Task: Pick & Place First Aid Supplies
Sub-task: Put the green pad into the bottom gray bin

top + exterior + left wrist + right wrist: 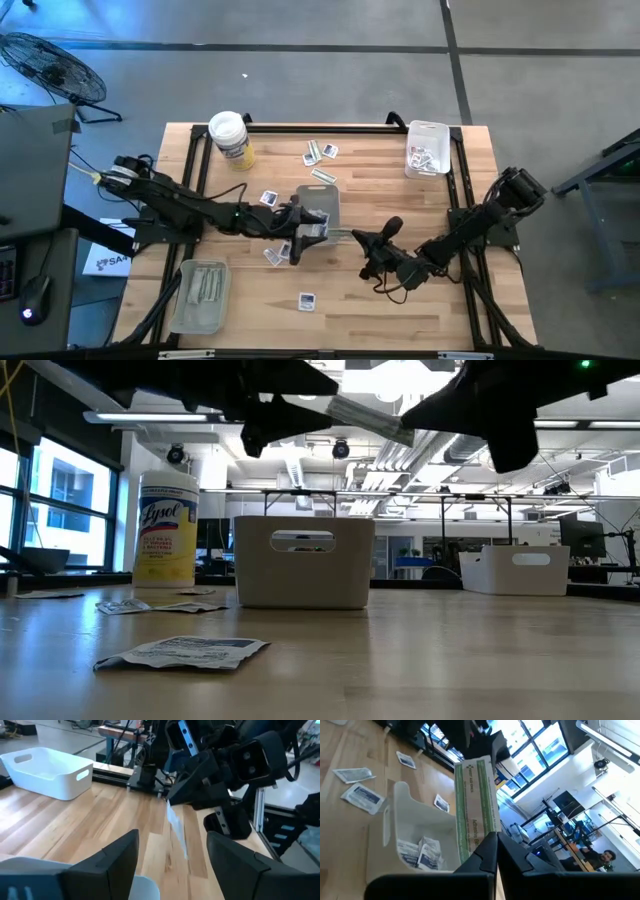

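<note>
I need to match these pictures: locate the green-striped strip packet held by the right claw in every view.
High view: the strip packet lies centre, beside the centre bin.
Low view: top centre, slanting above that bin.
Left wrist view: middle, hanging edge-on from the right claw.
Right wrist view: centre, upright above the fingertips.
Shared landmark: the centre bin.

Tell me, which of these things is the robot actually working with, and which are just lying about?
In the job: green-striped strip in the right end effector; white packets scattered on the table; trays holding packets.
Just lying about: Lysol tub; floor fan.
</note>
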You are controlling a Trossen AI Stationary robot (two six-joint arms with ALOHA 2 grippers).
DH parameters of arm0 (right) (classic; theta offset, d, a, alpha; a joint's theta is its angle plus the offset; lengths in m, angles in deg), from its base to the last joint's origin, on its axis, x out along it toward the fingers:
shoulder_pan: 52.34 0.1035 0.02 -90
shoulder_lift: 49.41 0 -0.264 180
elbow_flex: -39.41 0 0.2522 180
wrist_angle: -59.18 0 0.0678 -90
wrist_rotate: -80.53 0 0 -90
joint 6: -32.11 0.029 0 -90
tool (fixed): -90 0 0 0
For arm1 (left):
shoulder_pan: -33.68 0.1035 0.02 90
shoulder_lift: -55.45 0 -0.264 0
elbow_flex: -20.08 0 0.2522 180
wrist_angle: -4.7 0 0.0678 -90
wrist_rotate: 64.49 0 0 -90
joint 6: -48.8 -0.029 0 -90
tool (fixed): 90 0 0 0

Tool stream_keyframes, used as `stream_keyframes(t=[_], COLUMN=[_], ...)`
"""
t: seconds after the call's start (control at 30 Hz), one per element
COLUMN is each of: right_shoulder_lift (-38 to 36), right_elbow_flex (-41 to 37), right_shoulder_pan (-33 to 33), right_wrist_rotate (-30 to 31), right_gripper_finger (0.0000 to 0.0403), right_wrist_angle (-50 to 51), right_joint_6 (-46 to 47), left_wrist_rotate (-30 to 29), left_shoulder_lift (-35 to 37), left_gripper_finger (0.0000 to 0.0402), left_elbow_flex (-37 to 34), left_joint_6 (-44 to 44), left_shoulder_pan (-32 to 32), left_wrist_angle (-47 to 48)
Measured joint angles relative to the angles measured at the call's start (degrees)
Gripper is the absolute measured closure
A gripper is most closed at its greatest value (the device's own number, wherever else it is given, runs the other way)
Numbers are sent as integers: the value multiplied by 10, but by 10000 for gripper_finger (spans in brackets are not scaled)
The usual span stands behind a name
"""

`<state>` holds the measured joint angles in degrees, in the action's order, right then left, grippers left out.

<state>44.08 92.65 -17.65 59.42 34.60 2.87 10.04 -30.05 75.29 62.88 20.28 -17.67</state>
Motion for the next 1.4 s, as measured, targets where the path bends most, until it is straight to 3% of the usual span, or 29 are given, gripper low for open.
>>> stream_keyframes(t=[0.2, 0.3, 0.57, 0.73, 0.87, 1.0, 1.13, 1.27, 1.4], right_shoulder_lift=[0, -1, -1, -1, -6, -20, -24, -24, -24], right_elbow_flex=[4, 4, 4, 4, 4, 3, 1, 1, 1], right_shoulder_pan=[-23, -29, -32, -32, -29, -14, -3, -2, -7], right_wrist_rotate=[-24, -46, -65, -60, -31, -13, -19, -28, -43], right_gripper_finger=[403, 403, 403, 397, 370, 321, 278, 256, 250], right_wrist_angle=[-20, -31, -35, -57, -70, -70, -68, -35, 12], right_joint_6=[-13, -19, -19, 3, 3, 19, 69, 125, 184], left_wrist_rotate=[38, 25, 0, 24, 58, 56, 45, 54, 122], left_shoulder_lift=[-20, -20, -20, -9, 32, 100, 152, 152, 135], left_gripper_finger=[173, 201, 386, 396, 399, 400, 400, 401, 401], left_elbow_flex=[0, 0, 0, 0, 1, 36, 137, 280, 370], left_joint_6=[28, 36, 13, -9, -31, -37, -41, 14, 110], left_shoulder_pan=[24, 31, 29, 29, 29, 21, 2, -20, -42], left_wrist_angle=[-30, -22, -13, 1, 37, 218, 512, 811, 1005])
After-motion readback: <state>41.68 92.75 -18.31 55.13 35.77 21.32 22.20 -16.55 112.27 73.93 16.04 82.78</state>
